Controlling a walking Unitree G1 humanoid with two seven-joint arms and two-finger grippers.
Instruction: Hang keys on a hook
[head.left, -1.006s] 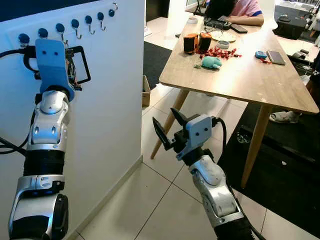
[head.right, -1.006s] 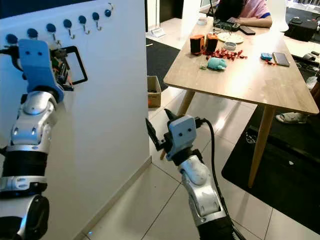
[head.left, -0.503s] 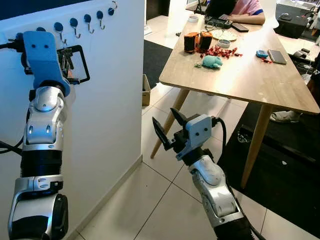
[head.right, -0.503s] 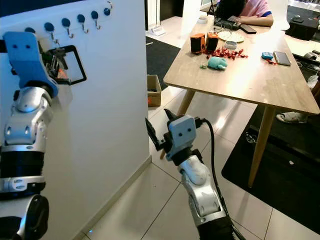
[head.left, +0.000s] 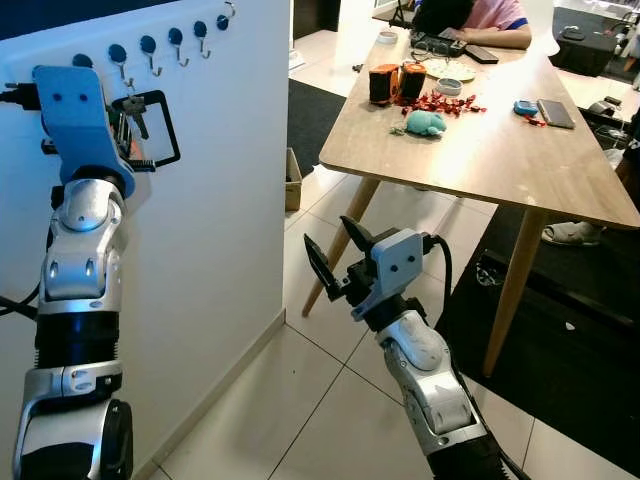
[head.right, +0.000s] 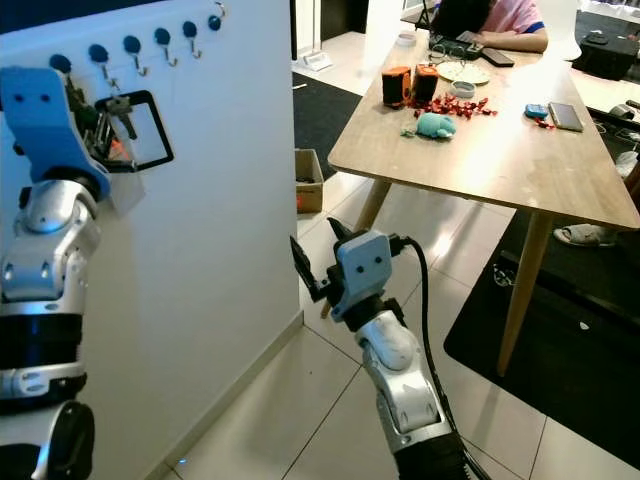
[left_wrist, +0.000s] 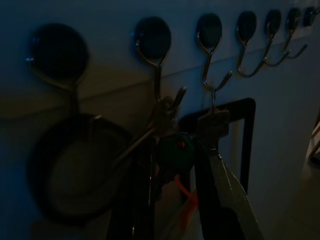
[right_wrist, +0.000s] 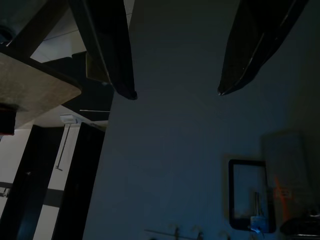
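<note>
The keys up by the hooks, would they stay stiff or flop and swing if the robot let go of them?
Probably flop and swing: the keys are several loose pieces bunched on a ring, dangling at different angles. They would likely jingle and sway from the hook, since only a thin loop catches it. The orange tag below looks light, so it may flutter.

A wall (head.left: 215, 190) stands at nine o'clock, with a row of hooks (head.left: 150, 50) along its top and keys (head.left: 128, 108) hanging just below them, beside the left gripper (head.left: 150, 130). A table (head.left: 480, 150) stretches from twelve to two o'clock, with a person (head.left: 480, 20) at its far end. The right gripper (head.left: 335, 255) hangs between wall and table, above the floor (head.left: 320, 420).
</note>
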